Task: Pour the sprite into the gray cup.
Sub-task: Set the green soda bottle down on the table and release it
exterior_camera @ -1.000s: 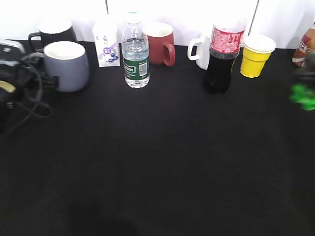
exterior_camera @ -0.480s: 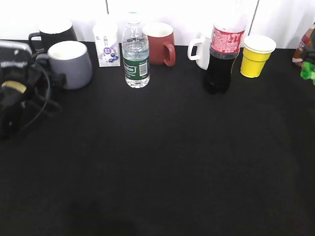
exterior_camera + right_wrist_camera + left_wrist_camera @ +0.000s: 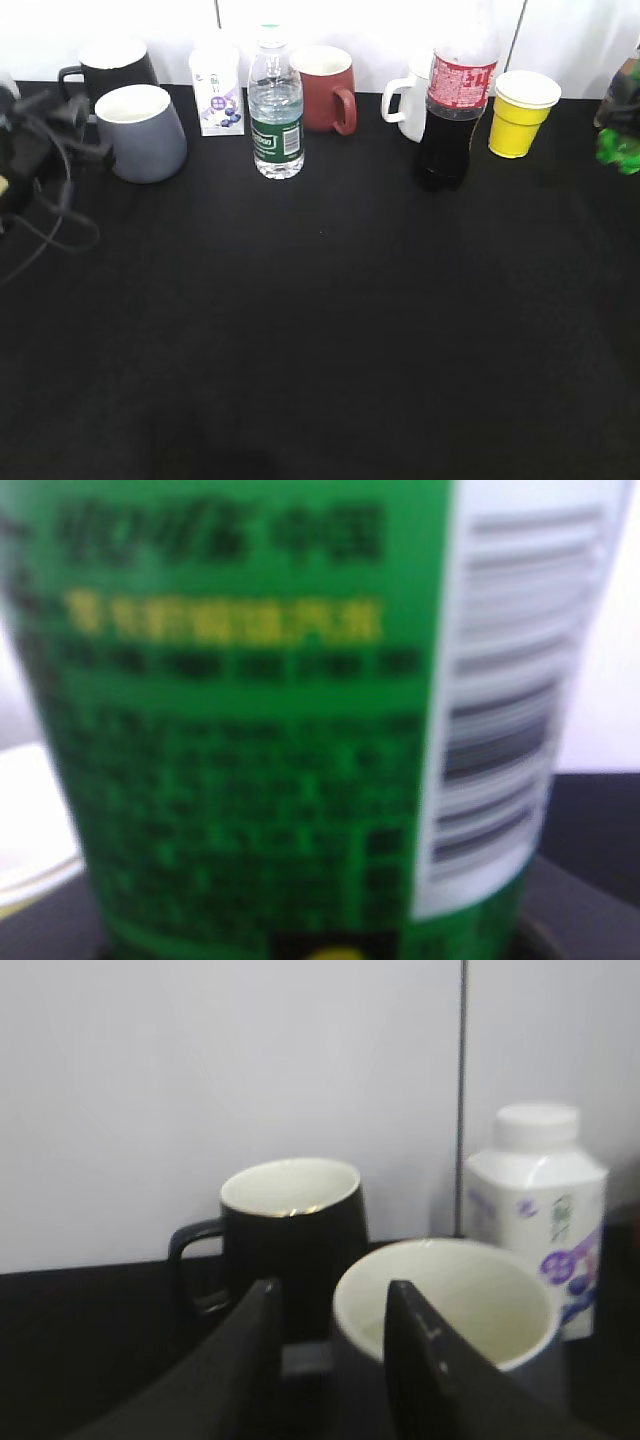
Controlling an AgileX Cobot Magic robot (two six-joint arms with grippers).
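The gray cup (image 3: 150, 135) stands at the back left and leans slightly; it also shows in the left wrist view (image 3: 450, 1300). My left gripper (image 3: 325, 1295) reaches in from the left (image 3: 82, 125), its two fingers part open around the cup's gray handle (image 3: 306, 1360), with the right finger over the rim. The sprite (image 3: 622, 152) shows only as a green lobed base at the far right edge, held above the table. Its green label (image 3: 250, 730) fills the right wrist view. My right gripper (image 3: 620, 105) holds it; the fingers are hidden.
Along the back wall stand a black mug (image 3: 110, 62), a white milk bottle (image 3: 215, 90), a clear water bottle (image 3: 275, 110), a dark red mug (image 3: 322, 88), a white mug (image 3: 405, 100), a cola bottle (image 3: 452, 110) and a yellow paper cup (image 3: 522, 115). The tabletop (image 3: 330, 330) is black.
The sprite has moved back at the right edge. My left arm has pulled up and leftward at the cup's handle, and the gray cup has shifted slightly right and tilted.
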